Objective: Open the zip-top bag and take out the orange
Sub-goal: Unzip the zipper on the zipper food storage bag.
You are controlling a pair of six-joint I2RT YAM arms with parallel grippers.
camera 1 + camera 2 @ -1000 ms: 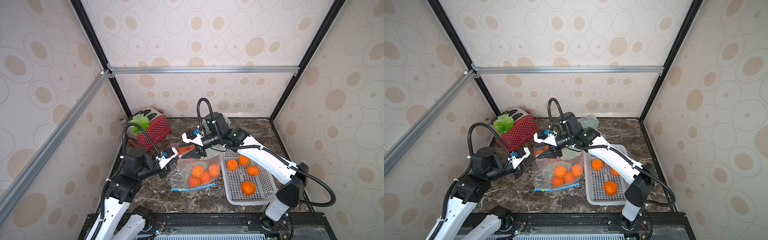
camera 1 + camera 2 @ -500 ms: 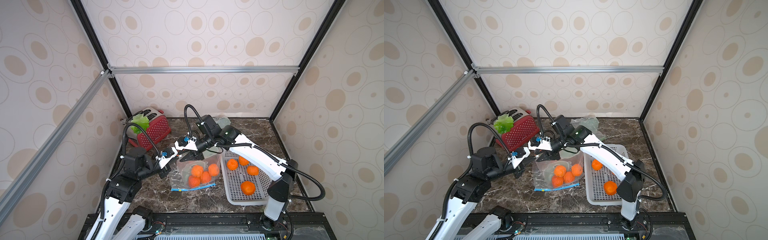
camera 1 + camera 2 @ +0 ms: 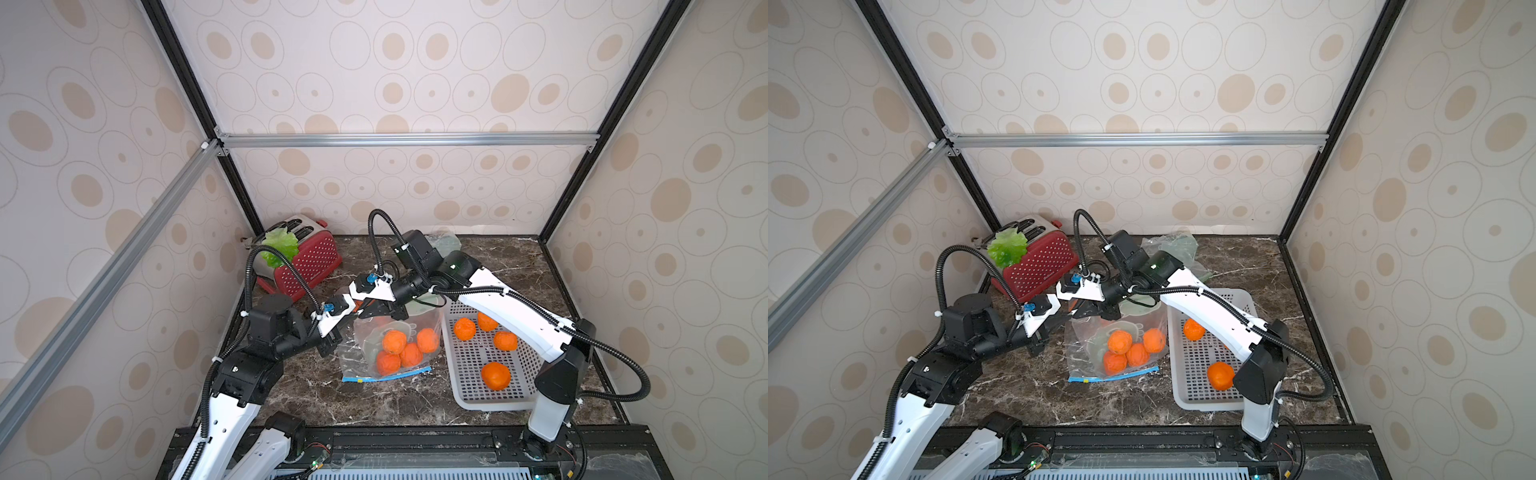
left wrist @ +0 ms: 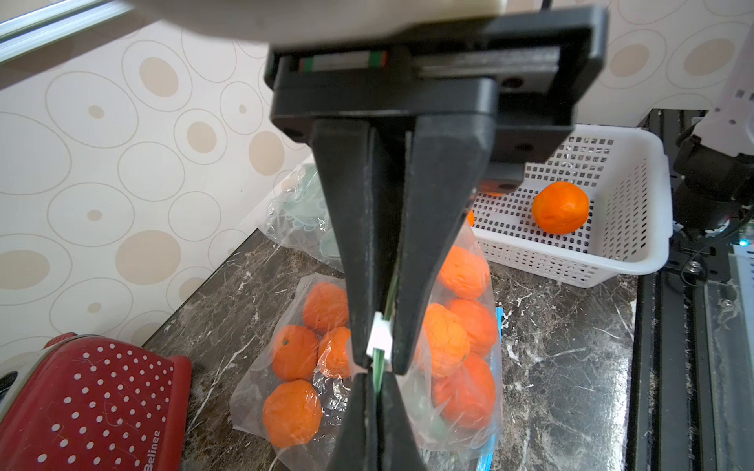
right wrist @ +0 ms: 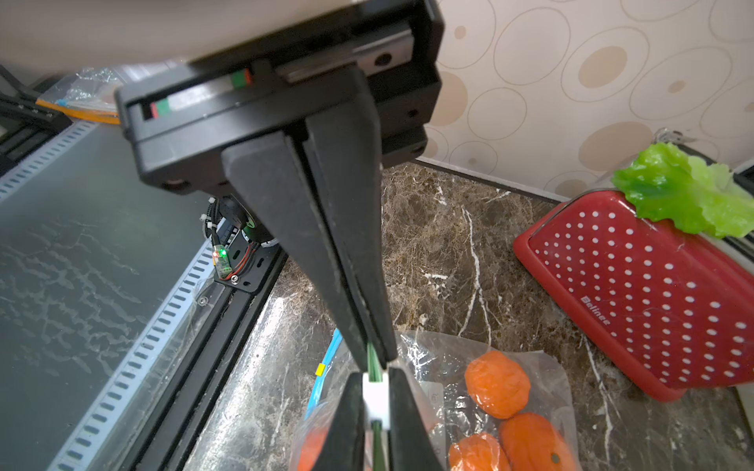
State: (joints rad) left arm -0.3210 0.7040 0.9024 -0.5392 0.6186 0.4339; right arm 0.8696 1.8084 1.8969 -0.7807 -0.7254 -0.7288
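Closest to me on the counter, a blue strip lies flat at the foot of the zip-top bag. I cannot tell whether it belongs to that bag. Off to the right sits the white basket, with four pieces of loose fruit showing in it in a top view.

The bag rises from the counter just beside the basket, and its oranges are bunched low inside the clear film.

Both arms meet tip to tip at the bag's upper edge. From its wrist view, I see the left tool pressed together on the green zip strip right next to the white slider. The right tool faces it, its fingers squeezed together on the slider itself.

Farther back on the left stands the red toaster with a lettuce leaf on top. A crumpled clear bag lies against the rear wall.
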